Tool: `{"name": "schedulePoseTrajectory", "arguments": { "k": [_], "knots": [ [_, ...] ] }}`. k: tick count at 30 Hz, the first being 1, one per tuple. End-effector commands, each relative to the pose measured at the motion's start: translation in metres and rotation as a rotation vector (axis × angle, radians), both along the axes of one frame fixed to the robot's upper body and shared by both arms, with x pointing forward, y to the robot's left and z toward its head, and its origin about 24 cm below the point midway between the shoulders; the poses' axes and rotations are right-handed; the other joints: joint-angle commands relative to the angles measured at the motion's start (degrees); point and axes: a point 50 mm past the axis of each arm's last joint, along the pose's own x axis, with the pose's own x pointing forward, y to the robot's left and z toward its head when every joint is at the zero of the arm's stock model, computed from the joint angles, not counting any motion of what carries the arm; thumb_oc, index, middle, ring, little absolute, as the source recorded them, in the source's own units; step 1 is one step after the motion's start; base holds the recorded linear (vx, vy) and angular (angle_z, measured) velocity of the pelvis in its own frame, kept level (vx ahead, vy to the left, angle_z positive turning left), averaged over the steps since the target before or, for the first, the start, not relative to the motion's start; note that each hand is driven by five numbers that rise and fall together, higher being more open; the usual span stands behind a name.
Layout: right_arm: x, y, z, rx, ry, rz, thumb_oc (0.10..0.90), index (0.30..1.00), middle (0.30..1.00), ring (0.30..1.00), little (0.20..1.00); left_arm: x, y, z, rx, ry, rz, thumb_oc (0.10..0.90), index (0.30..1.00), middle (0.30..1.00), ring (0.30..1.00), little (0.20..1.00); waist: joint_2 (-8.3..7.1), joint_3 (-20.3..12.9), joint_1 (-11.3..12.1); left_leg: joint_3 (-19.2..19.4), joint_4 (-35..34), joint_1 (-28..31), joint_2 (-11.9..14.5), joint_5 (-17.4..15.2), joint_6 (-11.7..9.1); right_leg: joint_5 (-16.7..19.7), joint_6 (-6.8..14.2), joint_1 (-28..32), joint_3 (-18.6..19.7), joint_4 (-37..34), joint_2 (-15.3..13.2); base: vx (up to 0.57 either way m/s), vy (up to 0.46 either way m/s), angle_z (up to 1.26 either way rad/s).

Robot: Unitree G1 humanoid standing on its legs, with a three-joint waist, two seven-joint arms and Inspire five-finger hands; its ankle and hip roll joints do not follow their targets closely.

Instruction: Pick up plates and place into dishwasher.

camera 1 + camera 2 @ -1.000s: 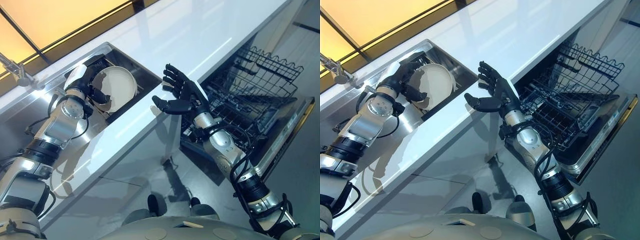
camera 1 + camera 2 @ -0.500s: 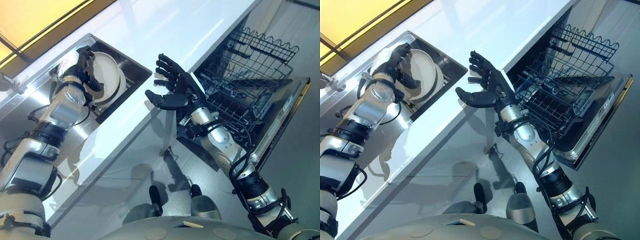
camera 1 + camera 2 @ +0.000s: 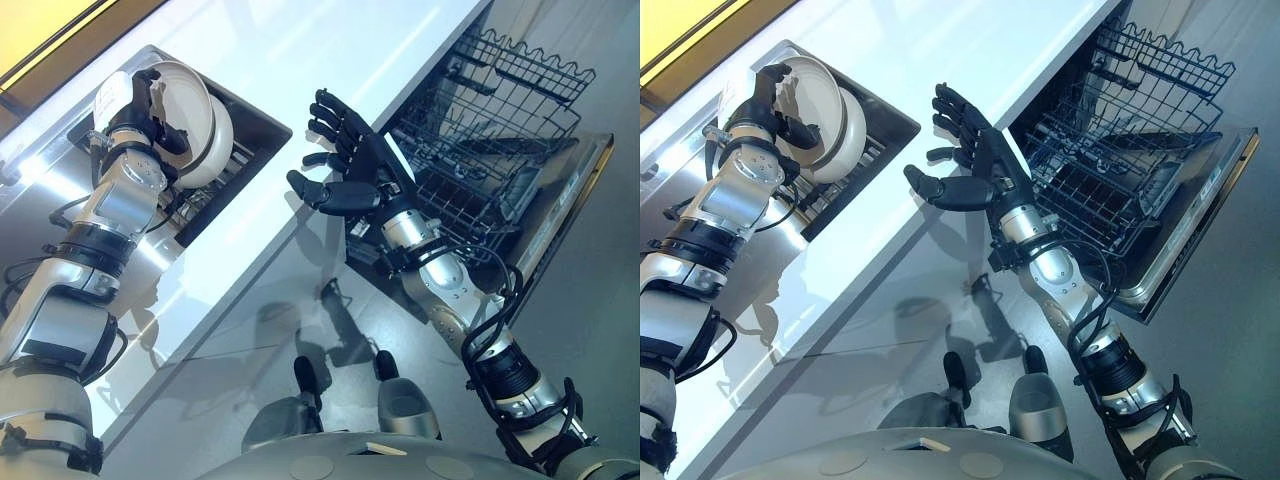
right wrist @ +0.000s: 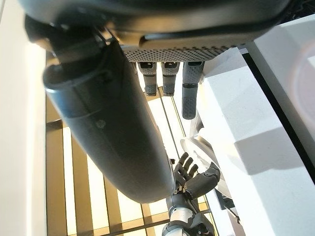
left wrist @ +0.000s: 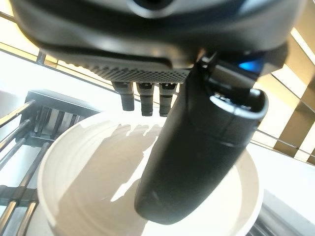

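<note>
The left hand is open at one white plate (image 3: 190, 110), its thumb laid across the inside of the dish and its fingers spread at the rim, as the left wrist view shows with the thumb (image 5: 197, 147) lying over the pale hollow of the plate. The plate is tilted on edge in the sink (image 3: 245, 145), a dark rectangular basin sunk into the white bench (image 3: 330, 50), with a wire drying rack (image 3: 195, 205) lying in the basin beneath it. To the right, the dishwasher (image 3: 560, 220) stands with its door dropped open and its lower wire basket (image 3: 480, 170) pulled out; the tines and frame of the basket are plain to see, but whether anything lies among them cannot be told. A second wire rack (image 3: 530, 70) sits further back inside the machine. The right hand (image 3: 345, 175) hovers over the bench edge between sink and dishwasher, palm towards the sink, fingers straight and spread, grasping nothing. Compared with a second ago, the plate is still down in the sink, the left hand still open at it, while the right hand has kept its spread pose in much the same place.
</note>
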Motion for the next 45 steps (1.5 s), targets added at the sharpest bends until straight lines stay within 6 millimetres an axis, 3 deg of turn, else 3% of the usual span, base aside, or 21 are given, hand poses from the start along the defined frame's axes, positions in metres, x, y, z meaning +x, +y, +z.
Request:
{"name": "schedulePoseTrajectory", "arguments": {
  "k": [1, 10, 21, 26, 31, 38, 45],
  "knots": [
    [-0.001, -0.025, -0.006, -0.036, 0.017, -0.106, 0.8, 0.9, 0.9, 0.9, 0.9, 0.001, -0.003, 0.077, 0.093, -0.249, -0.015, 0.8, 0.9, 0.9, 0.9, 0.9, 0.08, -2.59, -1.42, -0.37, 3.59, -0.77, -6.72, -6.4, 3.04, -0.39, 1.08, -4.71, -0.9, 4.86, 3.99, 0.0, 0.0, 0.0],
    [-0.004, -0.028, -0.013, -0.05, 0.041, -0.121, 0.8, 0.9, 0.9, 0.9, 0.9, -0.007, 0.001, 0.075, 0.079, -0.272, -0.064, 0.8, 0.9, 0.9, 0.9, 0.9, -0.01, -3.51, -0.32, -1.29, 3.99, -0.26, -6.89, -6.5, 2.97, -0.45, 1.18, -3.74, -1.38, 4.66, 3.68, 0.02, 0.004, 0.03],
    [-0.012, -0.037, -0.022, -0.053, 0.062, -0.147, 0.8, 0.9, 0.9, 0.9, 0.9, -0.038, 0.01, 0.082, 0.078, -0.417, -0.145, 0.8, 0.9, 0.9, 0.9, 0.9, -0.58, -5.2, 2.33, -2.92, 4.31, 0.64, -7.09, -6.81, 2.87, -0.6, 1.03, -1.78, -2.87, 3.69, 3.25, 0.0, 0.002, 0.01],
    [-0.013, -0.038, -0.024, -0.052, 0.075, -0.15, 0.8, 0.9, 0.9, 0.9, 0.9, -0.047, 0.012, 0.079, 0.098, -0.402, -0.152, 0.8, 0.9, 0.9, 0.9, 0.9, -0.63, -5.68, 3.28, -3.47, 4.07, 0.93, -7.1, -6.67, 2.77, -0.65, 0.93, -1.27, -3.51, 3.51, 3.14, 0.01, 0.018, 0.12],
    [-0.009, -0.038, -0.023, -0.055, 0.09, -0.145, 0.8, 0.9, 0.9, 0.9, 0.9, -0.044, 0.016, 0.073, 0.15, -0.308, -0.141, 0.8, 0.9, 0.9, 0.9, 0.9, -0.48, -5.73, 3.45, -3.79, 3.5, 1.48, -7.18, -6.43, 2.77, -0.71, 1.02, -0.98, -4.01, 3.68, 3.08, 0.02, 0.029, 0.03],
    [-0.005, -0.04, -0.027, -0.066, 0.117, -0.148, 0.8, 0.9, 0.9, 0.9, 0.9, -0.034, 0.03, 0.079, 0.272, -0.24, -0.045, 0.8, 0.9, 0.9, 0.9, 0.9, -0.06, -5.67, 2.4, -3.07, 3.36, 1.68, -7.23, -6.41, 2.85, -0.44, 1.38, -1.31, -3.51, 3.85, 3.02, 0.04, 0.022, 0.01],
    [-0.004, -0.04, -0.029, -0.077, 0.122, -0.131, 0.8, 0.9, 0.9, 0.9, 0.9, -0.025, 0.036, 0.081, 0.248, -0.243, 0.013, 0.8, 0.9, 0.9, 0.9, 0.9, 0.38, -4.92, 0.86, -1.82, 3.88, 1.35, -7.15, -6.58, 3.02, -0.5, 1.55, -2.24, -2.29, 4.72, 3.06, 0.03, 0.009, -0.02]
  ]
}}
